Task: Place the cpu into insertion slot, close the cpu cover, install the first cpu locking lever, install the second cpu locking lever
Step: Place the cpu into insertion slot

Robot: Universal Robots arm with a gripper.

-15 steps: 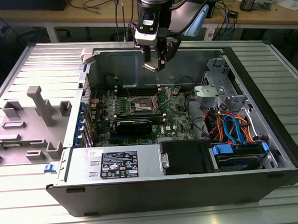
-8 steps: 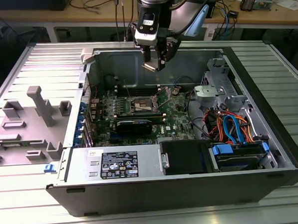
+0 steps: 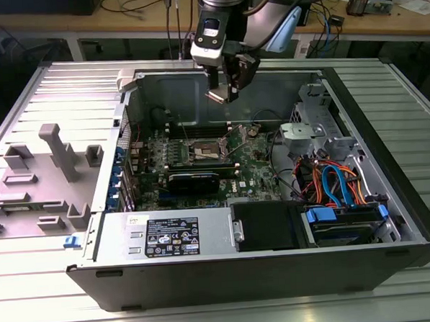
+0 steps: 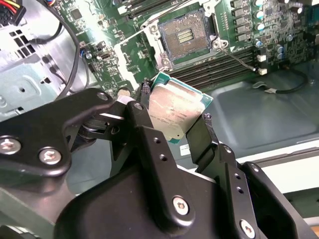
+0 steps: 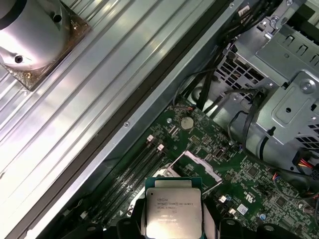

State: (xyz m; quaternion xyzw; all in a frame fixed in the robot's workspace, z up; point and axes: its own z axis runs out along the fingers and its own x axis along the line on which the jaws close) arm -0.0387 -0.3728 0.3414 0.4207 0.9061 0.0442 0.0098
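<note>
While the gripper (image 3: 224, 94) hangs above the open case, its fingers pinch the cpu (image 4: 175, 113) by two edges, well above the bare insertion slot (image 4: 185, 36). I'd judge nothing is seated yet. The cpu cover (image 5: 199, 169) stands raised, and closing and locking remain.

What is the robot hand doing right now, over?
Gripper shut on the cpu, up in the air over the motherboard. Insertion slot uncovered, no chip in it. Nothing seen between them.

Black screw-studded fingers (image 4: 154, 149), silver-grey arm (image 3: 265, 21)
</note>
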